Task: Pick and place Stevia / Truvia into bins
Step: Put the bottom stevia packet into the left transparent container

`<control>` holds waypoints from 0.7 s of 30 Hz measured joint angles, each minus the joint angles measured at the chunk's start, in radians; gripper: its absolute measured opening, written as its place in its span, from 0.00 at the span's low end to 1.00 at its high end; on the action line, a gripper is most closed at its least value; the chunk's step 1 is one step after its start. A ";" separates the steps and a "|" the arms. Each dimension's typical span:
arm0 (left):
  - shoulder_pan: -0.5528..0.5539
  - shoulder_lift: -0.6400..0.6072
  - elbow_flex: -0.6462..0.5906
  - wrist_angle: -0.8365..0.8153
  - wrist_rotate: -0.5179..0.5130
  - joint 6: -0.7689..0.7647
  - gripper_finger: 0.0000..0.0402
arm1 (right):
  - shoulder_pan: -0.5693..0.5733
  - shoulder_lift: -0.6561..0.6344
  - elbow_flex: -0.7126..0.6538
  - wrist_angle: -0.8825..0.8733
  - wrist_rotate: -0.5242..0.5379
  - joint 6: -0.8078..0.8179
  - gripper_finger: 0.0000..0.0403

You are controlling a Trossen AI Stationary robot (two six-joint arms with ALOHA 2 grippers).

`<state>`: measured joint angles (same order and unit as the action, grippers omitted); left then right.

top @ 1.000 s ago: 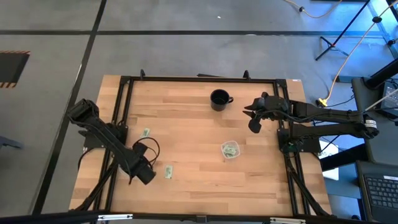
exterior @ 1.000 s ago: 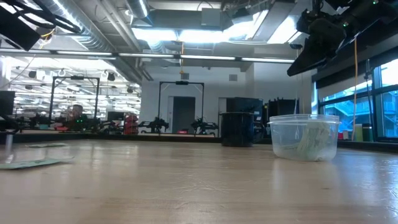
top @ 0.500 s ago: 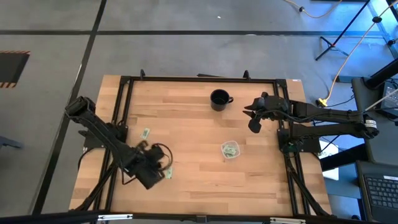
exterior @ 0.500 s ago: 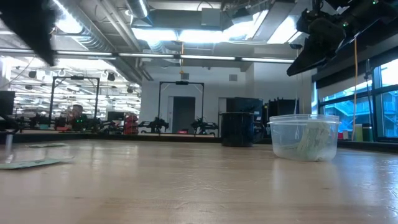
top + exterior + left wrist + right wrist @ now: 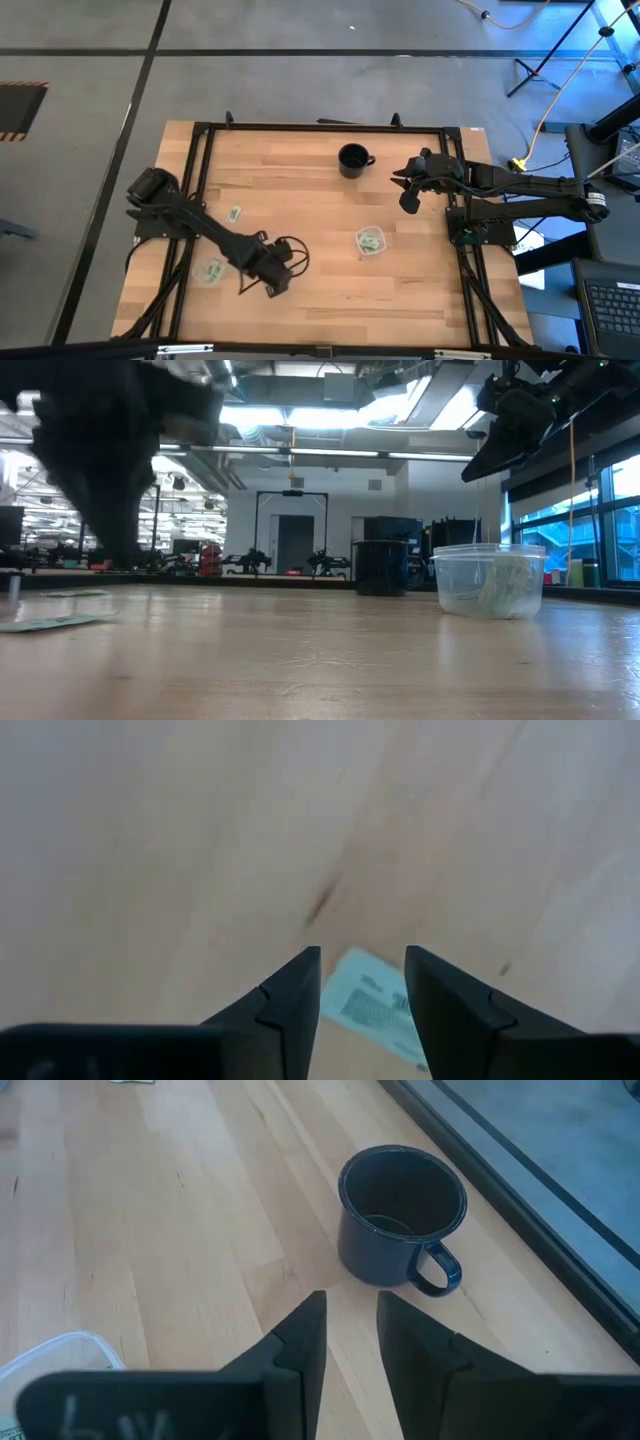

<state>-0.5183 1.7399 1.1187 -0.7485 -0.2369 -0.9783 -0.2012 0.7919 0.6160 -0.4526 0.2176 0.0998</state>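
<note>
My left gripper [image 5: 272,280] hangs open over the table's near middle. In the left wrist view its fingers [image 5: 362,955] stand either side of a pale green and white sachet [image 5: 372,1005] lying flat on the wood, apart from it. One more sachet lies flat on the left half [image 5: 233,212] [image 5: 211,270]. One clear cup [image 5: 371,241] [image 5: 490,580] stands right of centre with sachets inside; a second cup stands on the left half. My right gripper [image 5: 408,200] [image 5: 350,1305] waits raised near the right edge, narrowly open, holding nothing.
A black mug [image 5: 352,160] [image 5: 402,1215] stands near the far edge, in front of my right gripper. A black frame [image 5: 200,160] borders the table. Bare wood lies between the cup and my left gripper.
My left arm has swung toward the table's right along the near side, and its gripper has come over the sachet that lay near the near edge. A clear cup farther left that the arm covered now shows. My right arm has kept still.
</note>
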 joint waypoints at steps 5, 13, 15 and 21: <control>0.045 0.053 0.003 0.002 0.143 0.133 0.33 | 0.000 0.000 0.000 0.000 0.000 0.000 0.24; 0.052 0.060 0.005 -0.025 0.133 0.262 0.32 | 0.000 0.000 0.000 0.000 0.000 0.000 0.24; 0.052 0.060 0.005 -0.024 0.128 0.289 0.32 | 0.000 0.000 0.000 -0.001 0.000 0.000 0.24; 0.066 0.060 0.000 -0.017 0.155 0.300 0.32 | 0.000 0.000 0.000 -0.001 0.000 0.000 0.24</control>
<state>-0.4521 1.8000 1.1183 -0.7660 -0.0823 -0.6785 -0.2012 0.7918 0.6163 -0.4538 0.2176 0.1001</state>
